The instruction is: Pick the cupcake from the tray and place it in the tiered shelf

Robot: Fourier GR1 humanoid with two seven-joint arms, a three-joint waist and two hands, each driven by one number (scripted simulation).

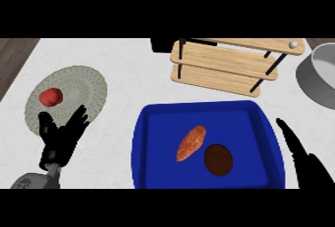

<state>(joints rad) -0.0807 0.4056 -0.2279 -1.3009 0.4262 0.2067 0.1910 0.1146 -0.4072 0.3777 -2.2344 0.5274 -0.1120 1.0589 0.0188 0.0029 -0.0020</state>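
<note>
Centrally, the blue tray (145, 146) sits on the white counter (124, 62), its lower edge cut off by the view's bottom. Inside it, the dark brown cupcake (218, 159) lies right of centre, just beside an orange sweet potato (191, 142) that slants to its left. Bare tray floor surrounds both, widest toward the far rim. The wooden tiered shelf (226, 66) stands beyond the tray's far edge, with a strip of counter between them. A grey pot (317, 75) is cut by the right border. The right hand (297, 153) shows along the tray's right rim, fingers straight and together. The left hand (60, 133) rests with fingers spread, overlapping the near edge of a grey round mat (82, 86) holding a red object (51, 96).
</note>
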